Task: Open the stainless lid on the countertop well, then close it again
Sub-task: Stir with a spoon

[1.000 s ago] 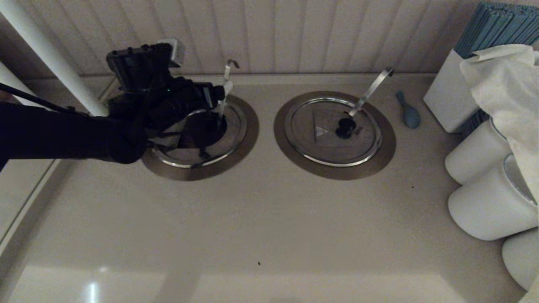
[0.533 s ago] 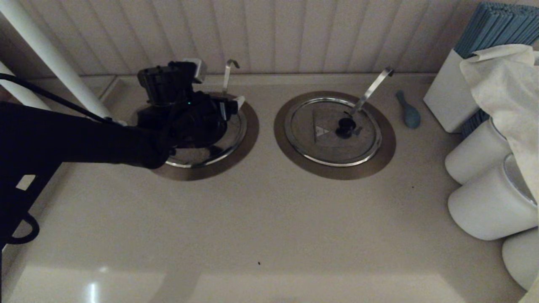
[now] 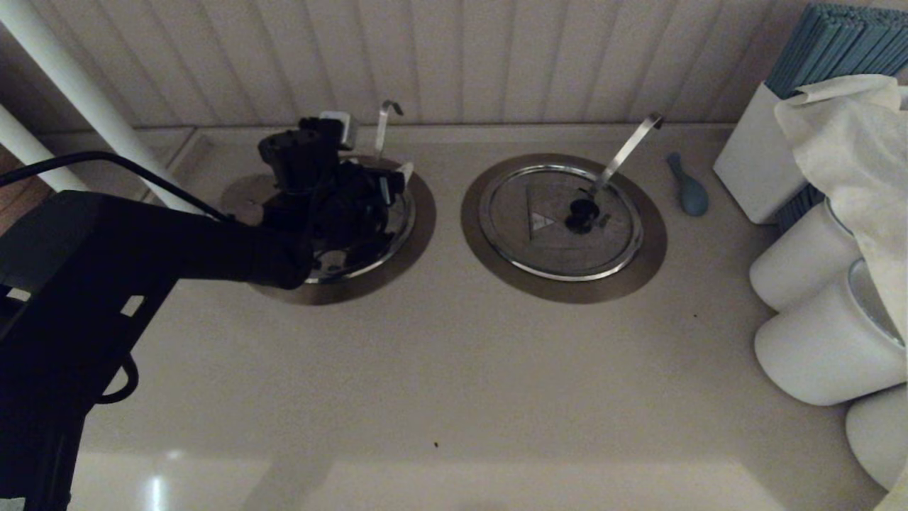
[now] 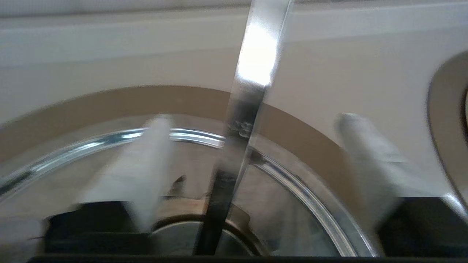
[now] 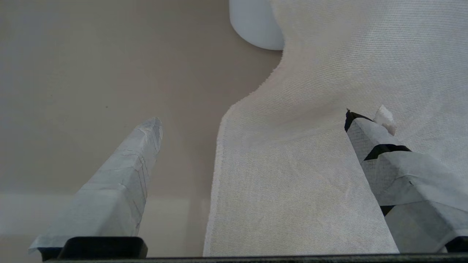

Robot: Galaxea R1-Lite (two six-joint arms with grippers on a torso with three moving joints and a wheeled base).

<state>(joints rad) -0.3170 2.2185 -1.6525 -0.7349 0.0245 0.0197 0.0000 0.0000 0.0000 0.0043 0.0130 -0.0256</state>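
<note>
The left hand (image 3: 383, 186) hangs over the well (image 3: 418, 220) near the tabletop's (image 3: 454, 369) back-left corner, fingers (image 4: 153, 160) spread wide apart, gripping nothing, the thin ladle handle (image 4: 248, 109) between them. The lid (image 4: 278, 219) sits inside the chrome rim (image 4: 310, 204). The right hand (image 5: 252, 120), also wide open, hovers above a white cloth (image 5: 329, 109).

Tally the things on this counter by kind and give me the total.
Round wells: 2
Ladle handles: 2
White cylinders: 3
Blue spoon: 1
White cloth: 1
White box of blue sticks: 1
Total: 10
</note>
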